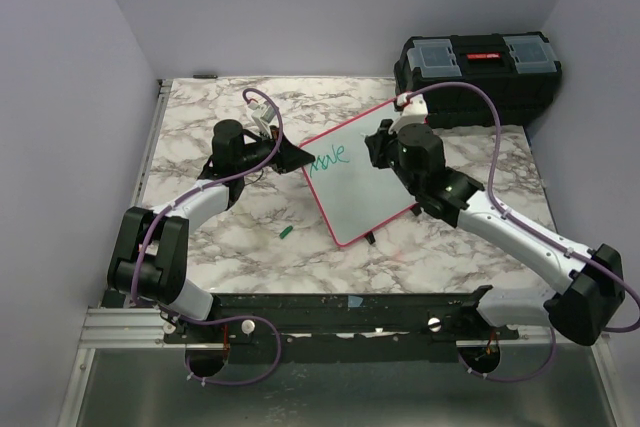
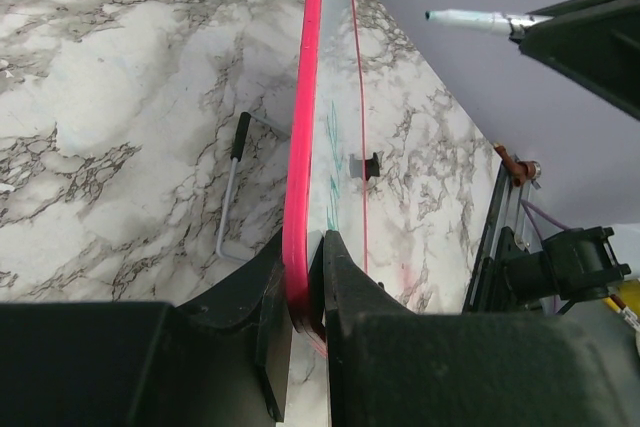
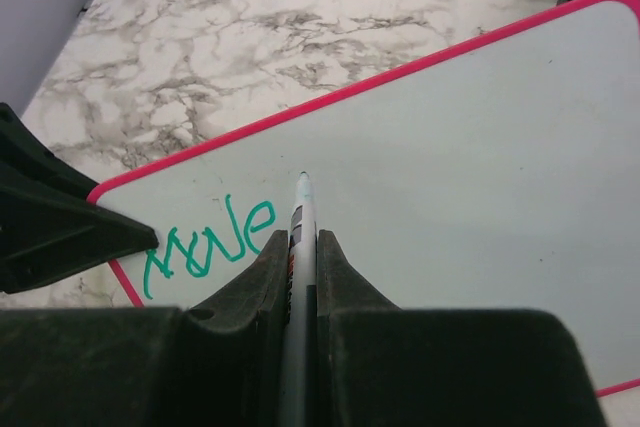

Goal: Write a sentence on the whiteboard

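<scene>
While my left gripper [image 2: 305, 247] is clamping the whiteboard's [image 1: 362, 192] pink frame at the tabletop's [image 1: 250, 237] middle, my right gripper [image 3: 300, 242] is pinching a marker [image 3: 302, 209] beside one green word [image 3: 205, 247]; I am judging most of the sentence unwritten.

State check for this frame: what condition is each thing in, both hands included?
whiteboard: edge clamped by the left hand, one green word written, rest blank.
left hand: shut on the whiteboard's edge.
right hand: shut on the marker.
marker: uncapped, tip pointing at the whiteboard, seemingly just off it.
toolbox: lid closed.
small green piece: lying loose on the table, possibly the cap.
</scene>
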